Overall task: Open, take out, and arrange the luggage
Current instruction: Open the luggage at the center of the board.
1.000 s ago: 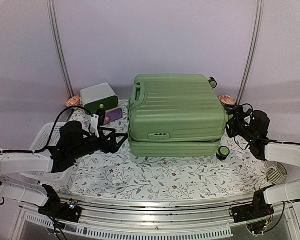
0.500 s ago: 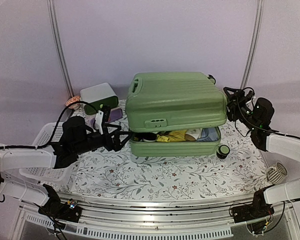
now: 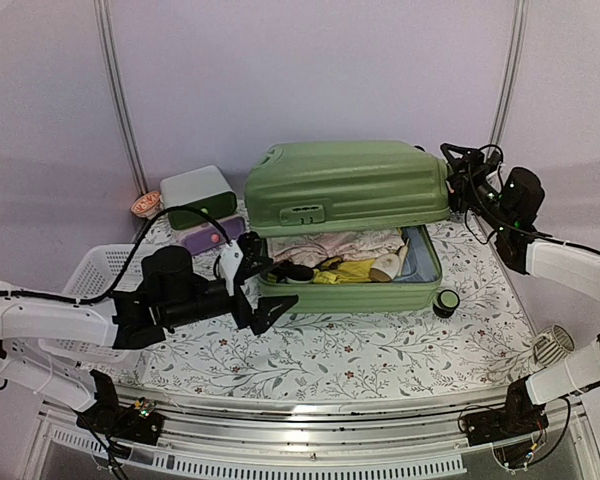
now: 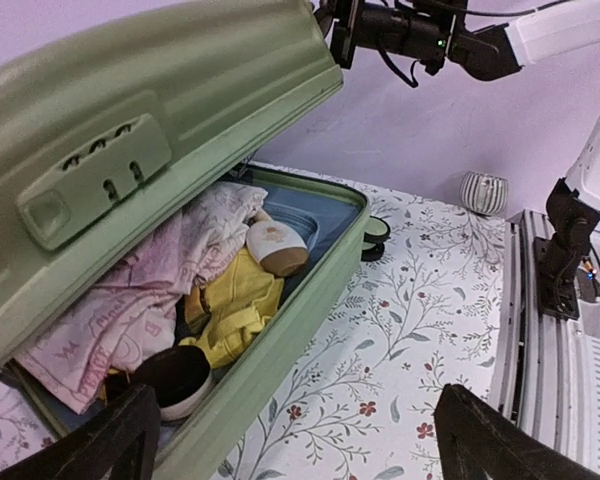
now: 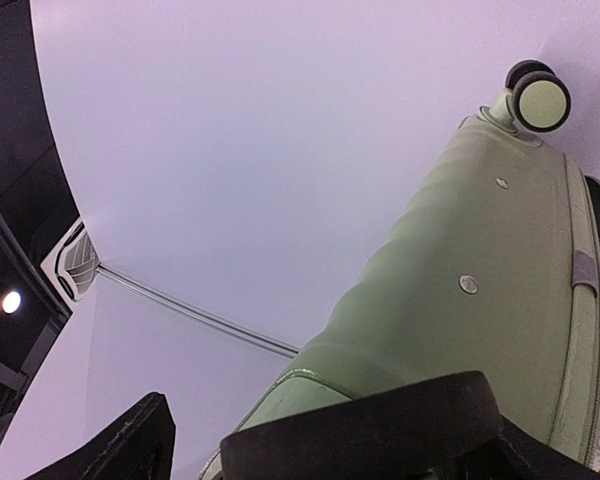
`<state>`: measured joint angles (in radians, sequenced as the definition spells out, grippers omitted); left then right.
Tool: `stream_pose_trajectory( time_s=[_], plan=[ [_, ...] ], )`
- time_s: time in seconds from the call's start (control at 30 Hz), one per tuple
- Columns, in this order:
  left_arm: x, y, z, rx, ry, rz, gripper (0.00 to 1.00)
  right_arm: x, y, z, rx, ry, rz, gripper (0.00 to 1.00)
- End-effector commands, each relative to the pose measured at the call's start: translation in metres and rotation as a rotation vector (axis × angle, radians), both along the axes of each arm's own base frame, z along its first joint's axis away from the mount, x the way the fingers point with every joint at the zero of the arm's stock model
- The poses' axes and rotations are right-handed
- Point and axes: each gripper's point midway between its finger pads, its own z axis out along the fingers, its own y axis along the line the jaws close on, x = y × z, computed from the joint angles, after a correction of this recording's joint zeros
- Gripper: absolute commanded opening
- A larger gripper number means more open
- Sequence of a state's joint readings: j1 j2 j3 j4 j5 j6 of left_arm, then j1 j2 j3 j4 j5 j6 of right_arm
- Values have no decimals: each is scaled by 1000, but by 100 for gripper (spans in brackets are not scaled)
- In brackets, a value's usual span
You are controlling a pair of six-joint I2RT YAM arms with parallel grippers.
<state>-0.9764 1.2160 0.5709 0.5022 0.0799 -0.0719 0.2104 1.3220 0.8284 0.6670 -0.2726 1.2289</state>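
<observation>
The light-green luggage lies on the flowered table with its lid propped up at a slant. Inside show pink cloth, a yellow garment, a beige bottle and a dark round bowl. My left gripper is open at the case's front left corner, holding nothing; in the left wrist view the front wall runs between its fingers. My right gripper is open at the lid's raised right end, one finger against the lid's shell.
A white-and-green box and a purple item sit behind the left arm. A white perforated basket stands at the left edge. A small black-and-green round thing lies by the case's right front corner, a ribbed cup further right.
The lid has swung from almost shut to well raised, baring the contents. My right gripper rose with the lid's right end. My left gripper moved right and nearer, to the case's front.
</observation>
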Motion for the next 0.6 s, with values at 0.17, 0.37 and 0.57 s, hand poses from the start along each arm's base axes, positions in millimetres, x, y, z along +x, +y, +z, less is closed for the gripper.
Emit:
stream_pose_trajectory(
  time_s=[0.17, 0.37, 0.57],
  plan=[
    [41, -6, 52, 234, -417, 281, 98, -6, 10, 84, 23, -254, 47, 93],
    [74, -8, 63, 428, -684, 480, 98, -5, 10, 83, 39, -245, 47, 93],
    [96, -39, 68, 554, -842, 502, 98, -6, 8, 93, 48, -264, 42, 93]
  ],
)
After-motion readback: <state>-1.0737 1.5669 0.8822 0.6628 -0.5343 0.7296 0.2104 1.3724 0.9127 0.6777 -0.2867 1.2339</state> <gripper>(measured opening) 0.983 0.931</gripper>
